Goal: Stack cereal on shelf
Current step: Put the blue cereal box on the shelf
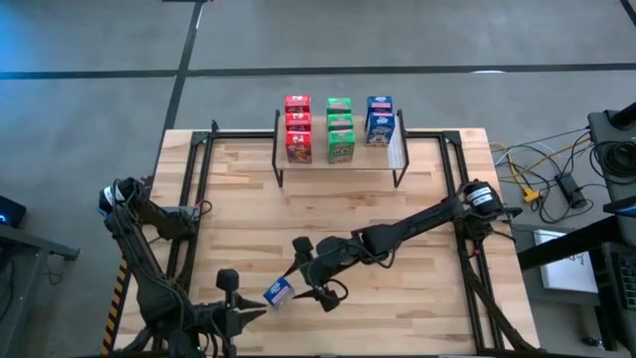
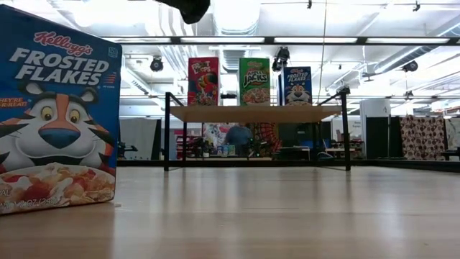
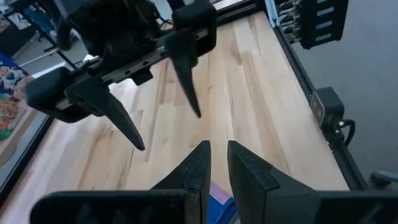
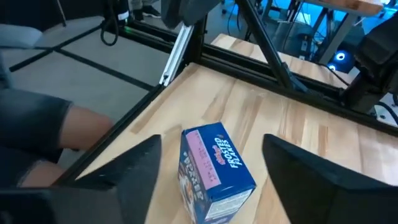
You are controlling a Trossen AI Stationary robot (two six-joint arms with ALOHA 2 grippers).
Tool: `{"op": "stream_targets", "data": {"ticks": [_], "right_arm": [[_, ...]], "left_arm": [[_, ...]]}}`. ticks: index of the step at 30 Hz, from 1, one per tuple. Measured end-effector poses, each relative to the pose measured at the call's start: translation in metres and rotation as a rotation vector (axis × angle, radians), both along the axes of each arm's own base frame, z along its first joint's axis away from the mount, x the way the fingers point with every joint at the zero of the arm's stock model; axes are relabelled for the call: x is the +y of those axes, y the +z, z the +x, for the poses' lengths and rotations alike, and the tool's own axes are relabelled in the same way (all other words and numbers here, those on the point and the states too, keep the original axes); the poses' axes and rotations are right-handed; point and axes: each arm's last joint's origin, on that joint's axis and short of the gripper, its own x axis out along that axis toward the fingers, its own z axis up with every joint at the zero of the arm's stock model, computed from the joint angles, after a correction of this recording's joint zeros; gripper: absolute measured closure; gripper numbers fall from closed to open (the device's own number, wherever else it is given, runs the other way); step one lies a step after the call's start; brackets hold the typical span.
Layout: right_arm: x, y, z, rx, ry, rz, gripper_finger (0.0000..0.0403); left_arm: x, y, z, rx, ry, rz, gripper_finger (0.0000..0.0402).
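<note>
A blue Frosted Flakes box stands on the wooden bench near its 6 o'clock edge, between the spread fingers of the right pincer, which touch neither side of it. The right arm reaches in across the bench from 3 o'clock. At the 12 o'clock end, the shelf carries the other cereal boxes in three rows: red boxes toward 9 o'clock, green Apple Jacks boxes in the middle, and blue boxes toward 3 o'clock. The left pincer sits at the bench's 7 o'clock corner, just beside the lone box, its fingers nearly together and holding nothing.
</note>
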Motion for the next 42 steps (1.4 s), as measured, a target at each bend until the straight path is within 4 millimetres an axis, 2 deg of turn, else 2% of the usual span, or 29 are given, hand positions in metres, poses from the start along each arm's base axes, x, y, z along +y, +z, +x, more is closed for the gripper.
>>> {"op": "stream_targets", "data": {"ticks": [5,9,20,26,33,38,42], "right_arm": [[0.003,-0.007,0.007,-0.052,0.011,-0.007,0.0087],[0.005,-0.028,0.016,-0.059,0.008,-0.006,0.0067],[-0.005,-0.065,0.035,0.015,-0.022,-0.023,0.0062],[-0.002,-0.080,0.041,0.045,0.041,-0.003,0.0070],[-0.002,-0.076,0.043,0.035,0.046,0.003,0.0100],[-0.003,-0.064,0.041,0.015,0.043,0.012,0.0119],[-0.003,-0.066,0.040,0.035,0.042,0.008,0.0140]], "left_arm": [[0.001,0.001,0.000,-0.042,0.034,0.016,0.0365],[0.003,0.003,0.000,-0.094,0.072,0.059,0.0365],[0.003,0.004,0.000,-0.112,0.090,0.061,0.0365],[0.004,0.004,0.001,-0.119,0.100,0.069,0.0365],[0.005,0.004,0.001,-0.128,0.107,0.074,0.0365],[0.005,0.005,0.001,-0.156,0.130,0.075,0.0365],[0.005,0.005,0.001,-0.162,0.134,0.075,0.0365]]}}
